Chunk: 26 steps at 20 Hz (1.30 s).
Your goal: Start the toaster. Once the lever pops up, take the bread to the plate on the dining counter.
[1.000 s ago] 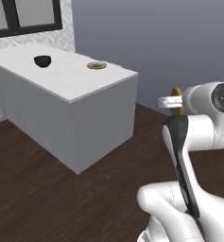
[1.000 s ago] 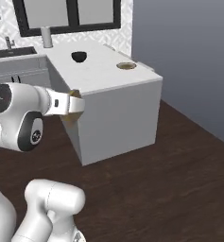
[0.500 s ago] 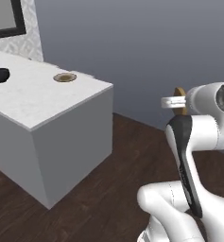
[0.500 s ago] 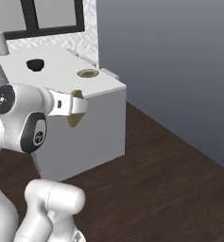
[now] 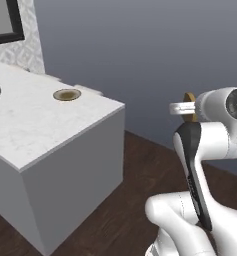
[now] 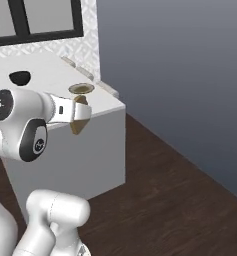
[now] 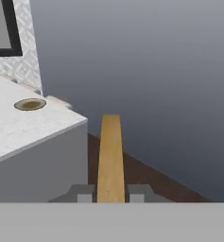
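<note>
Since the earlier frames the whole scene had slid left in both base views, so the base had turned or driven, and the counter [image 5: 50, 125] sat nearer; the arm's pose looked unchanged. The jaws were closed on the bread [image 7: 109, 158], which stood edge-on between the fingertips [image 7: 85, 194] in the hand view, reaching forward from the gripper [image 7: 110, 194]. In the right base view the bread [image 6: 80, 122] showed as a tan wedge at the gripper [image 6: 79, 116], held in the air beside the counter's [image 6: 97, 145] near corner, apart from the marble top. The plate [image 5: 67, 94] lay near the counter's far right corner, close to its right edge; the right base view put the plate [image 6: 81, 89] just behind the gripper. A dark bowl [image 6: 20, 77] sat further left on the top. Right of the counter, bare dark wood floor [image 6: 180, 200] ran to a plain grey wall [image 6: 180, 75]. The forearm reached out level at counter height.
</note>
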Motion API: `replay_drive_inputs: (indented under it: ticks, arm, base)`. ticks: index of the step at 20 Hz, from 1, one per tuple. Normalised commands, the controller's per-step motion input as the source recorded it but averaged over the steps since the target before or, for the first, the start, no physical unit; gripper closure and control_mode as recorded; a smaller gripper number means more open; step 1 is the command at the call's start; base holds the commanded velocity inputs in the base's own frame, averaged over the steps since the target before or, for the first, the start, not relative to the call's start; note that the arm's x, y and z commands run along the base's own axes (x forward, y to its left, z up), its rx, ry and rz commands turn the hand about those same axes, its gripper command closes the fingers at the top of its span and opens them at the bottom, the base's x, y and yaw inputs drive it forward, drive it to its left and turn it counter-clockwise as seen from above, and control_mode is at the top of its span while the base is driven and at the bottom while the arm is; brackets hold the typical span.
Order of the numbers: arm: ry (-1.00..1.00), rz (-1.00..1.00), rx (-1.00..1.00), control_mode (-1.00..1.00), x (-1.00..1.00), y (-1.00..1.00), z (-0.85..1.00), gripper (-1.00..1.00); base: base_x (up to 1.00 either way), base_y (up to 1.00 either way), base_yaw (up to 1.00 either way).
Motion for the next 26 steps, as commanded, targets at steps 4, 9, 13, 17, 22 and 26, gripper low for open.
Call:
replay_drive_inputs:
  ticks: [4,9,13,17,22,26]
  arm:
    - [0.0,0.0,0.0,1.0,0.0,0.0,0.0,1.0]
    - [0.0,0.0,0.0,1.0,0.0,0.0,0.0,1.0]
    - [0.0,0.0,0.0,1.0,0.0,0.0,0.0,1.0]
    - [0.0,0.0,0.0,1.0,0.0,0.0,0.0,1.0]
    - [0.0,0.0,0.0,1.0,0.0,0.0,0.0,1.0]
    - [0.0,0.0,0.0,1.0,0.0,0.0,0.0,1.0]
  base:
    - [1.0,-0.84,0.1]
    - [1.0,-0.99,-0.07]
    - [1.0,-0.55,0.02]
    - [1.0,-0.4,0.09]
    - [1.0,-0.49,0.27]
    - [1.0,-0.58,0.39]
